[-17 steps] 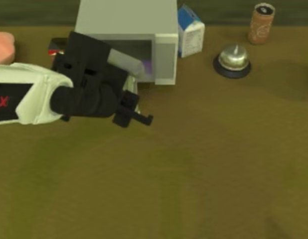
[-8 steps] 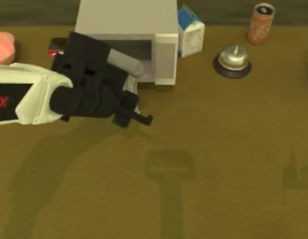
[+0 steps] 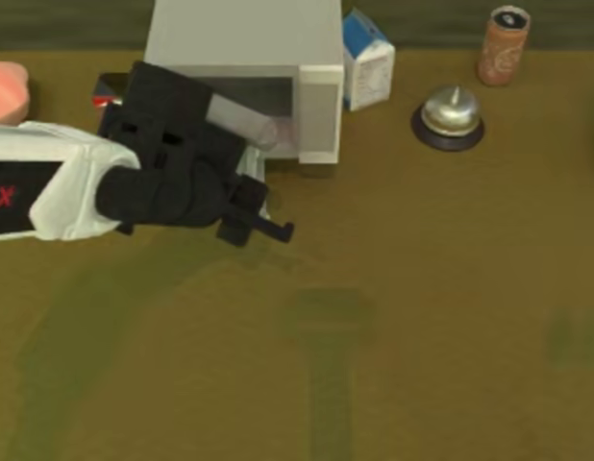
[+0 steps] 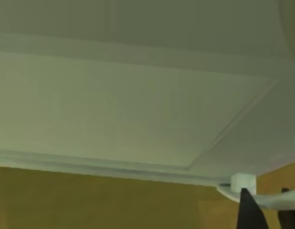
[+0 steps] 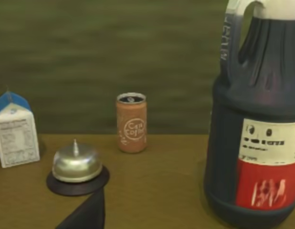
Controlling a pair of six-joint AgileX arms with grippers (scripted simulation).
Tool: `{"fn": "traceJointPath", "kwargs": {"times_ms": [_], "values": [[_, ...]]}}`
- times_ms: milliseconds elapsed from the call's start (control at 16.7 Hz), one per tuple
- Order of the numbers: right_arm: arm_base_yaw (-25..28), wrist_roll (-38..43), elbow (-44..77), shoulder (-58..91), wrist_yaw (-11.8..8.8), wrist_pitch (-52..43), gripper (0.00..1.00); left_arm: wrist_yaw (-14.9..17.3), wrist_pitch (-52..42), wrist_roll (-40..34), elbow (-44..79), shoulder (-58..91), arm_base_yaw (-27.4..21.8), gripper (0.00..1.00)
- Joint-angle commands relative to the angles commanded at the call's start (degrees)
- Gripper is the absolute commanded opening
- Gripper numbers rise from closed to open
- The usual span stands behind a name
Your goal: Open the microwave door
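Observation:
The white microwave point(image 3: 244, 38) stands at the back of the table, its cavity point(image 3: 249, 96) showing beside the grey control panel point(image 3: 321, 110). The microwave door point(image 4: 128, 109) is swung out toward the front left and fills the left wrist view. From above only a white sliver of the door point(image 3: 259, 178) shows under my arm. My left gripper point(image 3: 268, 223) point(image 4: 269, 210) is at the door's free edge, shut on the white door handle point(image 4: 243, 183). My right gripper point(image 5: 88, 214) is parked outside the top view and shows only as a dark tip.
A blue-and-white milk carton point(image 3: 367, 58) stands right of the microwave, then a silver bell point(image 3: 449, 115) and a brown can point(image 3: 505, 43). A pink object point(image 3: 4, 86) lies at the far left. A large dark jug point(image 5: 255, 124) stands close to the right wrist camera.
The left arm and the door hold their places. Only the shadows on the table have shifted.

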Motion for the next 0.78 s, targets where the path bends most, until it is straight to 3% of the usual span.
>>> {"fn": "traceJointPath", "kwargs": {"times_ms": [780], "values": [[0.0,0.0,0.0,0.0,0.0,0.0,1.0,2.7,-0.3,3.2,-1.2,-1.1,1.4,0.0]]}}
